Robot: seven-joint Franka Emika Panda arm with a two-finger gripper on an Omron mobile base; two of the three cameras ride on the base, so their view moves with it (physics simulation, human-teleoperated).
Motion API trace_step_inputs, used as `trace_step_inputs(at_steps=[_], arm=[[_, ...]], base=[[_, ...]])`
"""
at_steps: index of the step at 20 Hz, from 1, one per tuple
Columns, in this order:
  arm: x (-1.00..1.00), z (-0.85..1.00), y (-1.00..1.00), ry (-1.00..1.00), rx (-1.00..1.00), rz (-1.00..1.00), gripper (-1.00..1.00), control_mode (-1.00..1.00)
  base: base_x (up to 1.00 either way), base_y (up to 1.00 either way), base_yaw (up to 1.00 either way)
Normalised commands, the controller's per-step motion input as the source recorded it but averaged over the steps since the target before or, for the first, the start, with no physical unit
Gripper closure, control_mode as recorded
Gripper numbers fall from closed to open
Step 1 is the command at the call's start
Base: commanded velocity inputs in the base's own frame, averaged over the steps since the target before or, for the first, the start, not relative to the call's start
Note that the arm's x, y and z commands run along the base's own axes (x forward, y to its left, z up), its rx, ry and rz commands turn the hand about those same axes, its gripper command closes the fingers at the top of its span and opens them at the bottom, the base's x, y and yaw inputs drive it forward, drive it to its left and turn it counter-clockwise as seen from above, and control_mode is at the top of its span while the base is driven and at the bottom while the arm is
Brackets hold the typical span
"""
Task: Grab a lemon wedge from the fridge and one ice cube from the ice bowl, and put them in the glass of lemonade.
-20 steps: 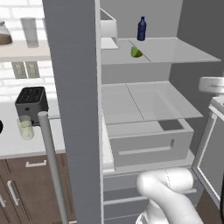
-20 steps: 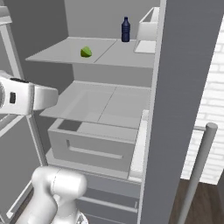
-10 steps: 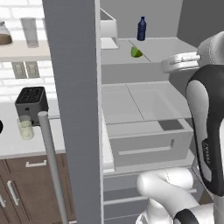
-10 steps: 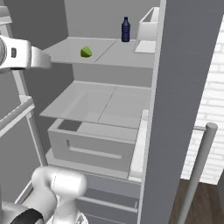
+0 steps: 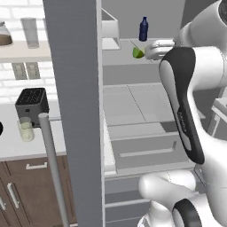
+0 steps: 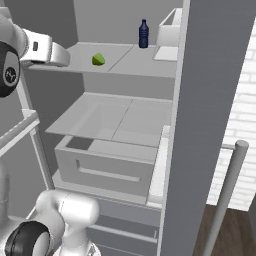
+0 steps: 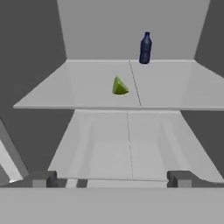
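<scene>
Green lemon wedge [image 7: 119, 86] beyond tool [image 7: 109, 178]

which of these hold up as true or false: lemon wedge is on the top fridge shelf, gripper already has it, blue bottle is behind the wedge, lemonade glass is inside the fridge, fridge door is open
1. The lemon wedge lies on the upper shelf of the fridge. True.
2. The gripper holds the wedge. False: its fingers are spread and empty, short of the shelf; the wedge lies apart from them.
3. The blue bottle stands further back on the same shelf. True.
4. The glass of lemonade is inside the fridge. False: it stands on the counter by the black toaster.
5. The fridge door is open. True.
</scene>
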Motion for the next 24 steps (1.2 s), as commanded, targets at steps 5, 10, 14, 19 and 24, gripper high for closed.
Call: trace_step_inputs(at_steps=[5,10,14,19,24], arm=[[0.84,-0.01,-0.30,0.00,0.02,0.00,-1.00,-1.00],[0.92,-0.13,0.00,0.05,0.00,0.00,-1.00,-1.00],[0.89,-0.50,0.00,0.09,0.00,0.00,-1.00,-1.00],[0.84,-0.19,0.00,0.10,0.00,0.00,-1.00,-1.00],[0.61,-0.01,0.00,0.15,0.00,0.00,-1.00,-1.00]], base=[[0.00,0.00,0.00],[0.00,0.00,0.00],[0.00,0.00,0.00],[0.00,0.00,0.00],[0.00,0.00,0.00]])
